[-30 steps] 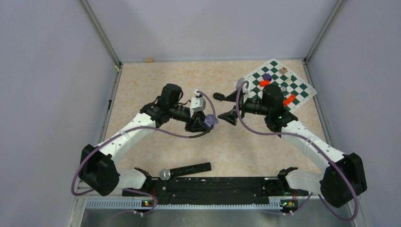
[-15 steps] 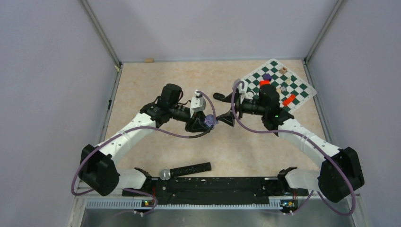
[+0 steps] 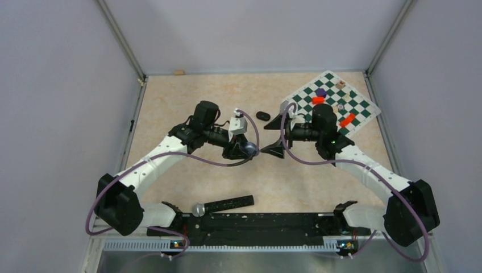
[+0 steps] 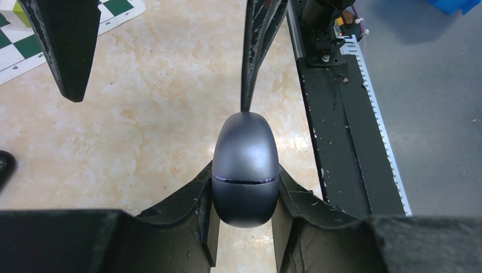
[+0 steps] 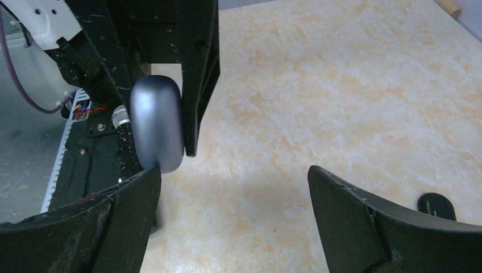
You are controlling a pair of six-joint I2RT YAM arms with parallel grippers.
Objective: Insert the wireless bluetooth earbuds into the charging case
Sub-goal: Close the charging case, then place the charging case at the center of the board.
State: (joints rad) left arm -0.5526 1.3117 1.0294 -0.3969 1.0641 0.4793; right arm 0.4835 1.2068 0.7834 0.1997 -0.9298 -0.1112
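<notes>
the left gripper [image 4: 244, 172] is clamped on the charging case [image 4: 244, 142], a grey egg with its seam shut, held off the table [image 3: 187, 102] near the middle. the right gripper [image 5: 233, 176] faces it from 3 o'clock with its jaws spread wide and nothing in them. one fingertip sits at the case's far end (touching or just short, i cannot tell).

bare marbled top runs toward 10 o'clock and 5 o'clock. the chessboard [image 3: 359, 108] with coloured blocks [image 3: 347, 120] crowds 2 o'clock, and the black base rail [image 3: 256, 223] edges 6 o'clock, with a black rod [image 3: 226, 203] just in front of it.

only the left wrist view shows the seam. the right wrist view shows the case's rounded side and a small black oval [image 5: 436, 206] on the table. from above, that oval lies at 12 o'clock of the grippers, close by the right one's upper fingertip. the earbuds are too small to pick out.

grey walls [image 3: 62, 114] close in three sides.
</notes>
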